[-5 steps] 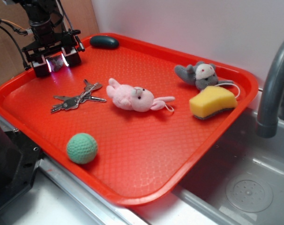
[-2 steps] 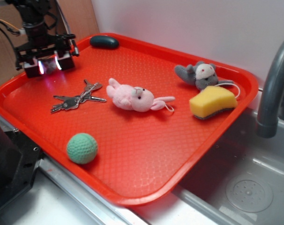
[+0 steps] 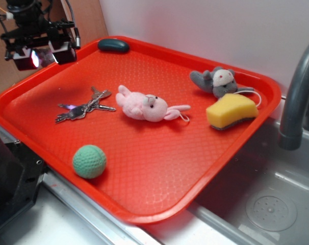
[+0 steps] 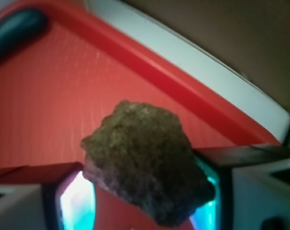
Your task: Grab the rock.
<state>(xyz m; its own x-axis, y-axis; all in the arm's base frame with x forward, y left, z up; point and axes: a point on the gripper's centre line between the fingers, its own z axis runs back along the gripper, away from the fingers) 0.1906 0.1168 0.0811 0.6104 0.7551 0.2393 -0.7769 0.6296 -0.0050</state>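
Observation:
The rock [image 4: 145,160] is a rough, angular brownish-grey stone, held between my two lit fingers in the wrist view. It fills the gap between them and hangs above the red tray [image 4: 63,91]. In the exterior view my gripper [image 3: 43,55] is raised above the tray's far left corner, shut on the rock [image 3: 46,57], which shows only as a small dark lump between the fingers.
On the red tray [image 3: 159,168] lie a dark teal oval object [image 3: 113,45], a bunch of keys [image 3: 83,107], a pink plush toy [image 3: 144,105], a grey plush mouse [image 3: 218,81], a yellow sponge [image 3: 231,111] and a green ball [image 3: 89,161]. A sink with grey tap [image 3: 297,92] lies right.
My gripper has risen and moved left, lifting the rock off the tray's far left corner. Nothing else has moved.

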